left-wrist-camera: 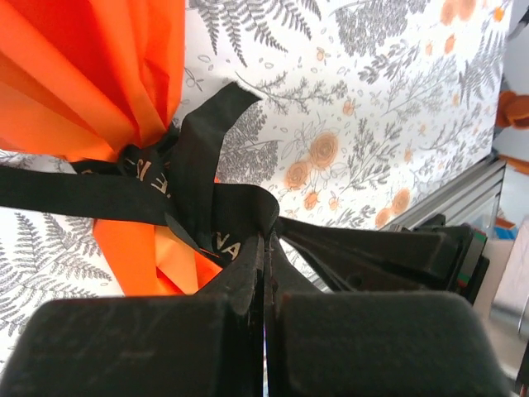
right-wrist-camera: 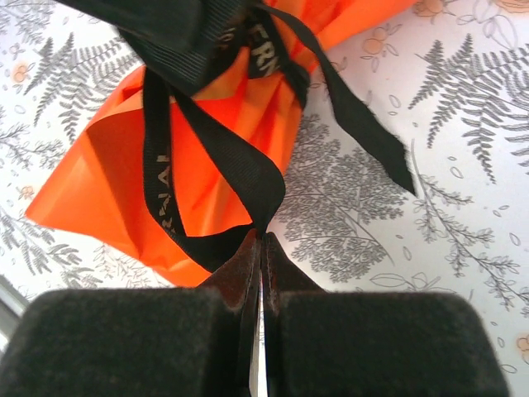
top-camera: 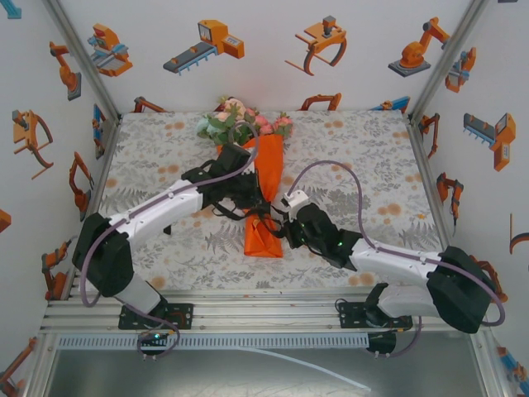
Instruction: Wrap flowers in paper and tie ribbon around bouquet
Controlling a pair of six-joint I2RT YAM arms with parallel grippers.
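Observation:
The bouquet lies in the middle of the table. Its flowers (top-camera: pixel 240 124) point to the far side, above a cone of orange paper (top-camera: pixel 266 178). A black ribbon (top-camera: pixel 266 218) with pale lettering is tied around the cone's narrow part. My left gripper (top-camera: pixel 254 207) comes at the knot from the left. In the left wrist view it (left-wrist-camera: pixel 266 241) is shut on a loop of the ribbon (left-wrist-camera: pixel 99 194), beside the paper (left-wrist-camera: pixel 83 74). My right gripper (top-camera: pixel 279 223) comes from the right. It (right-wrist-camera: pixel 263 236) is shut on another loop of the ribbon (right-wrist-camera: pixel 248 178), in front of the paper (right-wrist-camera: pixel 107 182).
The table carries a grey fern-print cloth (top-camera: pixel 364 157). White walls with orange robot pictures close it in on three sides. An aluminium rail (top-camera: pixel 264 306) runs along the near edge. A loose ribbon tail (right-wrist-camera: pixel 364 136) lies on the cloth to the right of the knot.

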